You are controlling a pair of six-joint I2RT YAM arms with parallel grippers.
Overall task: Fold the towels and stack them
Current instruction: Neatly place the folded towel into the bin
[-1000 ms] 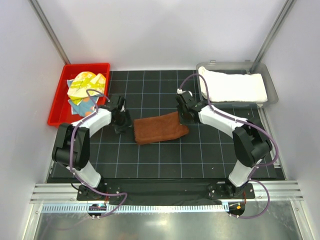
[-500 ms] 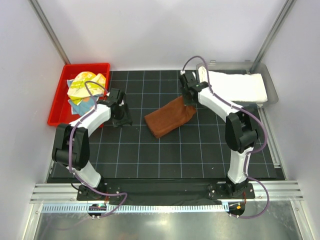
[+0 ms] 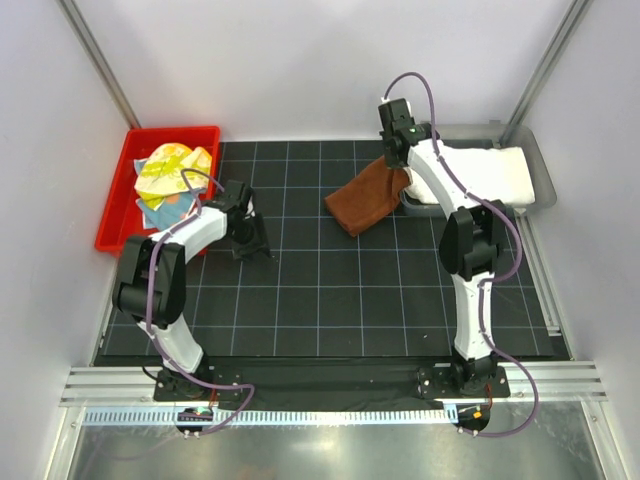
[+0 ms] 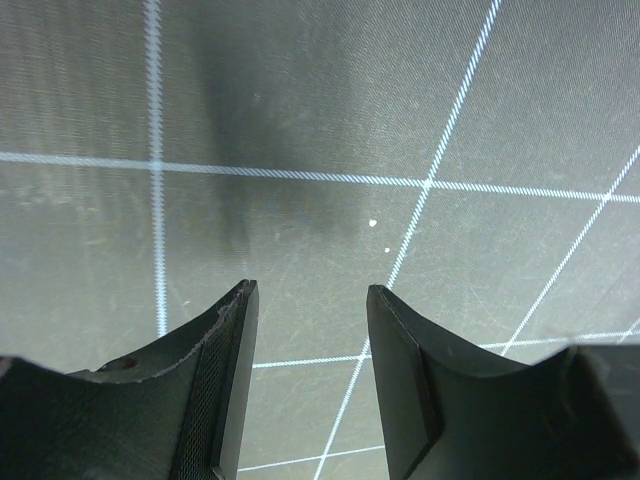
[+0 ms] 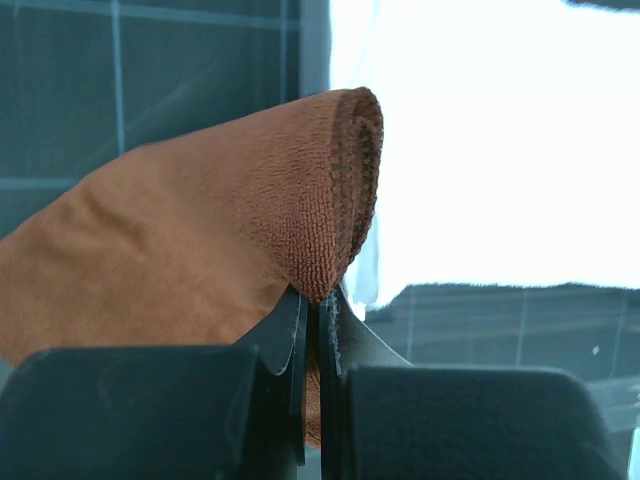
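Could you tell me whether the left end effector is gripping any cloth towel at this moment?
No, the left end effector stands open above the black gridded mat, with nothing between its two fingers.

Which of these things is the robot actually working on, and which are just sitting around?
Job: rust-brown towel, pinched in the right gripper; white towel, in the grey tray.
Just there: yellow towel and light blue towel, in the red bin; tray and bin themselves, black grid mat, open left gripper above it.

Central desk (image 3: 330, 300) open; red bin (image 3: 112, 232) obstructs far left, grey tray (image 3: 545, 185) far right, brown towel (image 3: 365, 200) hanging beside it.
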